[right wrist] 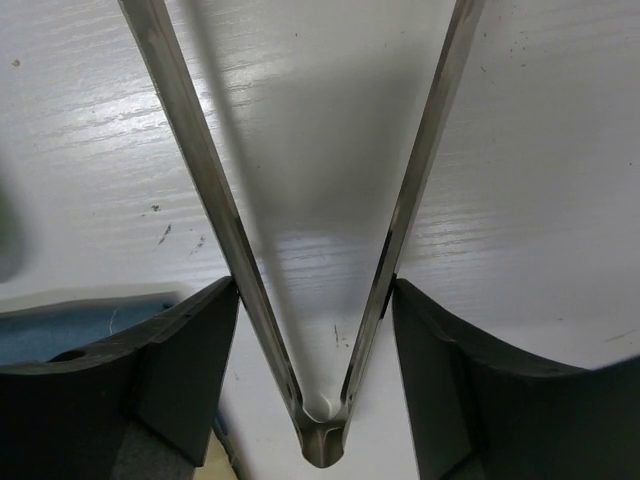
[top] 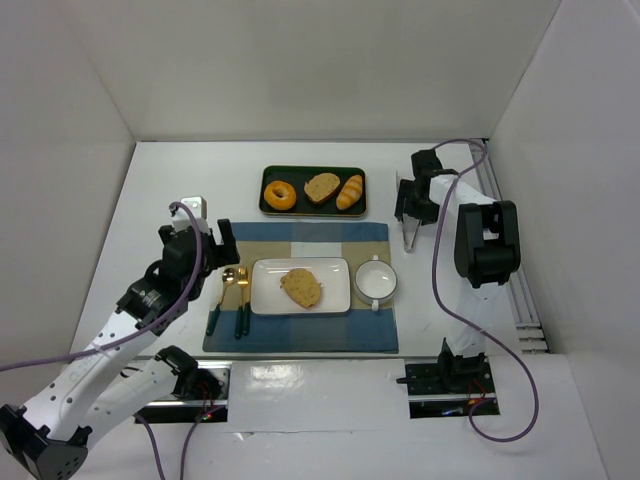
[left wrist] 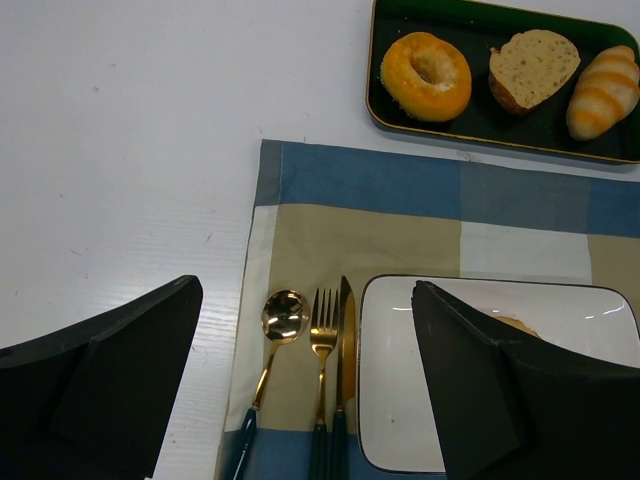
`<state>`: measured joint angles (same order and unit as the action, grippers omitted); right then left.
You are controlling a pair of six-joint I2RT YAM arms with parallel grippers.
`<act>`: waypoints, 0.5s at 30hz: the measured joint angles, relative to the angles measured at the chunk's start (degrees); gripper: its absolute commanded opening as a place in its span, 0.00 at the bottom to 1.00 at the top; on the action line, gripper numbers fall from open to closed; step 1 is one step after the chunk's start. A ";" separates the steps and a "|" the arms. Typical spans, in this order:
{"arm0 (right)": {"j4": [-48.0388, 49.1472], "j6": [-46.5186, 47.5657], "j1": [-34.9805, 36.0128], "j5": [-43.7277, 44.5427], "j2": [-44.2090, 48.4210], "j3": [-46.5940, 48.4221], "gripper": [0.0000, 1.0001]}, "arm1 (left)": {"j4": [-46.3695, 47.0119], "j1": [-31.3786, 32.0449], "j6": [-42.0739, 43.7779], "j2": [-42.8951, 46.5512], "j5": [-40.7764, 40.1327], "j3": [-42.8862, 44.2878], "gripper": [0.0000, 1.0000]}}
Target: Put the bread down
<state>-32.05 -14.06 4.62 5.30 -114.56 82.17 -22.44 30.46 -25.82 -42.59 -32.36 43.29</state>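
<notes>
- Lying flat on the white plate (top: 268, 295), near its middle, the bread (top: 301, 287) is seen with its rough golden-brown face up.
- The plate is set on a blue and beige checked placemat (top: 300, 240), which is spread on the white desk (top: 180, 180).
- Just beside the plate, on its left in the top view, a gold spoon (left wrist: 283, 315), fork (left wrist: 323, 335) and knife (left wrist: 345, 340) are laid side by side with their dark handles toward the arm bases; the knife is nearest the plate.
- Just beside the plate on its right, a white cup (top: 376, 280) is stood on the placemat.
- Beyond the plate, past the placemat's far edge, a dark tray (left wrist: 480, 120) is placed; a ring donut (top: 279, 194), a paler slice with a dark crust (top: 322, 187) and a ridged orange roll (top: 350, 191) are lined up in it.
- The left pincer (left wrist: 305, 290) is held above the cutlery on the plate's left, spread wide, with nothing gripped between its fingers.
- The right pincer (right wrist: 312, 285) is positioned well apart from the plate, beyond the cup and to the right.
- Metal tongs (right wrist: 220, 220) are held in the right pincer near their hinge end; each tong arm is pressed against the inner edge of a finger, and the arms are splayed in a V over the bare desk.
</notes>
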 measured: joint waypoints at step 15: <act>0.02 -2.45 0.52 4.90 1.07 -0.13 1.00 | -0.04 0.00 0.02 0.48 -0.22 0.00 1.00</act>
<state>-32.03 -16.51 5.15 10.20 -113.49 82.04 -22.48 30.46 -25.80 -42.11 -32.58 43.29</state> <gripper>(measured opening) 0.997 1.001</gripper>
